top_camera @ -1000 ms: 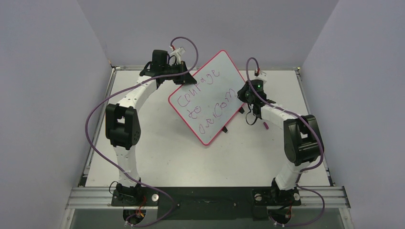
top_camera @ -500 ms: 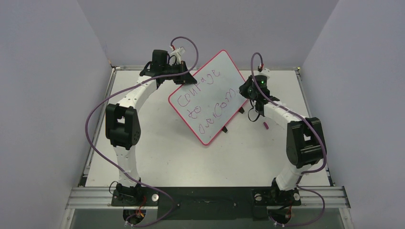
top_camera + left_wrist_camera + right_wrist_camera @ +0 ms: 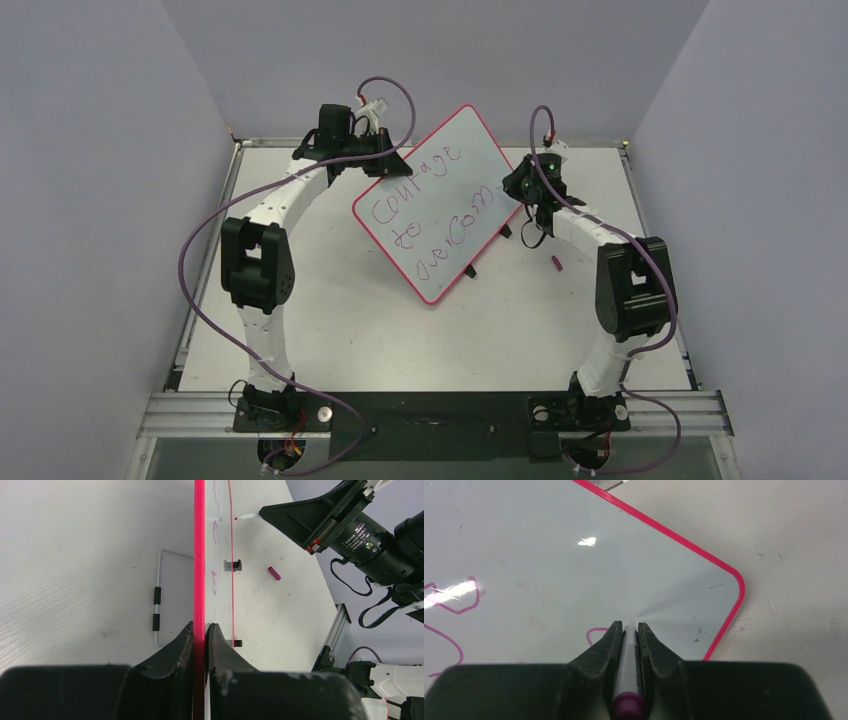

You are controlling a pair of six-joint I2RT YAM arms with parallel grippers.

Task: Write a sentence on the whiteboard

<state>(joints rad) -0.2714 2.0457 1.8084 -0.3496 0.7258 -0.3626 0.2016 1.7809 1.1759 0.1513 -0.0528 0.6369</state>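
Note:
The whiteboard [image 3: 440, 185] stands tilted on edge at the table's middle, pink rim all round. My left gripper [image 3: 388, 165] is shut on its upper left rim; in the left wrist view the pink rim [image 3: 199, 555] runs straight between the closed fingers of that gripper [image 3: 200, 626]. The sentence [image 3: 425, 215] reads roughly "Courage to overcom" in purple-pink lines. My right gripper [image 3: 517, 192] is shut on a white marker [image 3: 628, 665] with a purple end. The marker tip is just off the whiteboard [image 3: 549, 555] close to its rounded right corner, beside a fresh purple stroke [image 3: 594, 632]. The marker tip [image 3: 246, 516] also shows in the left wrist view.
A small purple marker cap [image 3: 555, 263] lies on the table right of the board, also seen as the cap [image 3: 274, 573]. Black clip feet [image 3: 232, 565] stick out from the board. A white wire stand [image 3: 159, 600] lies on the table behind it. Grey walls enclose three sides.
My right arm has shifted a little toward the far side, carrying the marker along the board's right part. The left arm and board have not moved.

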